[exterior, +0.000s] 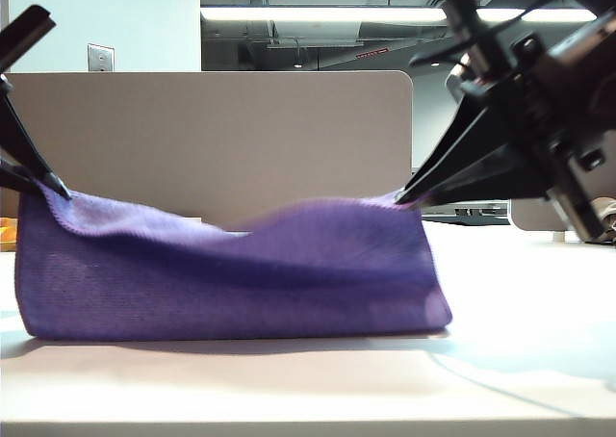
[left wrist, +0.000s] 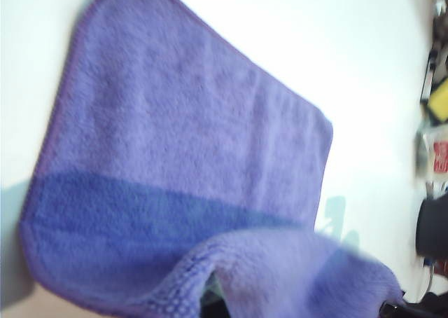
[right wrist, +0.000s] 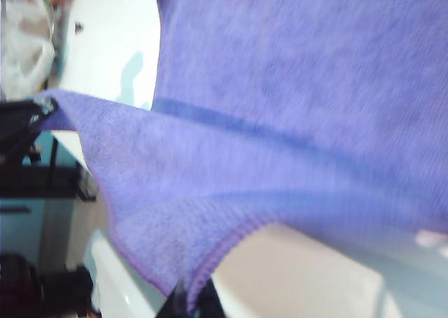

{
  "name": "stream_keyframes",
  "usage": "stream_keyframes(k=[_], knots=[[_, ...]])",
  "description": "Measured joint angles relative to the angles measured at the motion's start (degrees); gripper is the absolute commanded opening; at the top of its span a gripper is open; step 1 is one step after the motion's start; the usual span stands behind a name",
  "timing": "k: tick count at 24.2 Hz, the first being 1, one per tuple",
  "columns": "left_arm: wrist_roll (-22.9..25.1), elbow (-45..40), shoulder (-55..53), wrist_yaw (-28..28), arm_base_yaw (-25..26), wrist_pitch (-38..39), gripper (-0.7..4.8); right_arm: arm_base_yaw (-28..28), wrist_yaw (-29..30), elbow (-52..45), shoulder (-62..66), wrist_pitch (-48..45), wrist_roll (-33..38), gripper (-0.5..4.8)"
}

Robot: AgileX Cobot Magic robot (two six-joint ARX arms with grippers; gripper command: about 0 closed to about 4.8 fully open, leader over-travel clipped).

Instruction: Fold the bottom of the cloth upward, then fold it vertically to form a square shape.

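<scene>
Cloth (exterior: 231, 273) between left gripper (exterior: 53, 185), right gripper (exterior: 409, 196)

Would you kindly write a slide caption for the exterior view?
Left claw and right claw, both shut, lift the purple towel's edge by its two corners above the white table.

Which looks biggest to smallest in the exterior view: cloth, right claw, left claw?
1. cloth, spanning most of the table.
2. right claw, though it sits close to the camera, so unsure.
3. left claw, partly cut off at the frame edge.
</scene>
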State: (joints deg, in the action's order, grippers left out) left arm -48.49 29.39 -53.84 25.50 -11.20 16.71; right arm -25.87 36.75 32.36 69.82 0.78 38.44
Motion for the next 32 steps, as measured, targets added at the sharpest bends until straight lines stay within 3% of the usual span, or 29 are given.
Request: stream_keyframes(k=[11, 24, 25, 28, 30, 32], knots=[[-0.22, 2.54, -12.15, 3.85, 1.66, -5.51, -0.06, 0.07, 0.33, 8.76, 9.77, -3.28, 2.47, -0.02], [0.44, 12.52, -22.21, 4.11, 1.66, -7.06, 0.0, 7.39, 0.33, 11.67, 12.68, 0.9, 3.32, 0.01], [1.03, 12.52, -22.43, 4.15, 1.66, -6.8, 0.14, 7.39, 0.35, 11.67, 12.68, 0.81, 3.32, 0.17], [1.97, 12.52, -22.45, 4.31, 1.66, -6.64, 1.0, 7.39, 0.35, 11.67, 12.68, 0.66, 3.3, 1.41], [2.43, 12.52, -22.43, 4.31, 1.66, -6.67, 1.18, 7.39, 0.35, 11.67, 12.68, 0.2, 3.34, 1.67], [2.58, 12.52, -22.43, 4.33, 1.66, -6.67, 1.76, 7.41, 0.35, 11.67, 12.68, -0.07, 3.41, 1.95]])
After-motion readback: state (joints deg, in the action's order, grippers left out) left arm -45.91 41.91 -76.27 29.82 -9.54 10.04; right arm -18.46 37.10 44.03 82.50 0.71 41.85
